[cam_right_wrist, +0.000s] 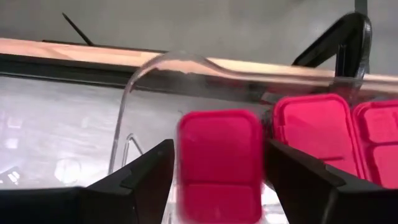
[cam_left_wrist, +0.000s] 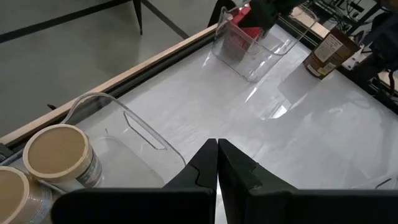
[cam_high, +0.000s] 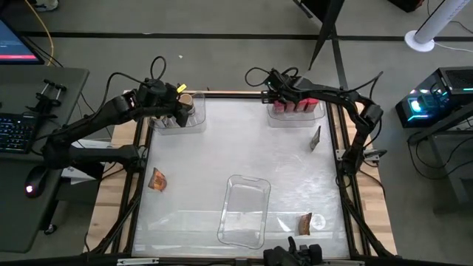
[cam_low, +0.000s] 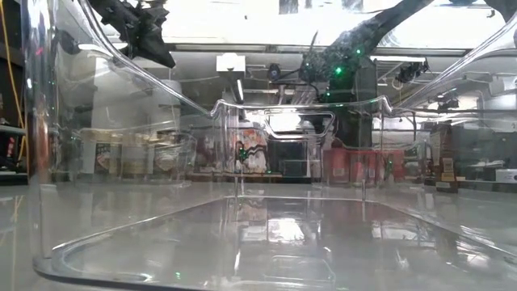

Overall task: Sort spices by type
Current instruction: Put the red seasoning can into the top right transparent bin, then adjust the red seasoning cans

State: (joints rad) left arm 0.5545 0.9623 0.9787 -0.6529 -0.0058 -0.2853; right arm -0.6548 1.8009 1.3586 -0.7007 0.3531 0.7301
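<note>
My right gripper (cam_right_wrist: 217,180) is hanging spread over the far-right clear tray (cam_right_wrist: 134,93), a red boxy container (cam_right_wrist: 219,163) between its fingers, beside 3 more. My left gripper (cam_left_wrist: 217,163), pressed together, is hovering by the tan-lidded jars (cam_left_wrist: 59,152).

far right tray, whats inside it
Red boxes stand in the clear tray; the open right gripper has another red box between its fingers. The tray floor beneath them is hidden.
</note>
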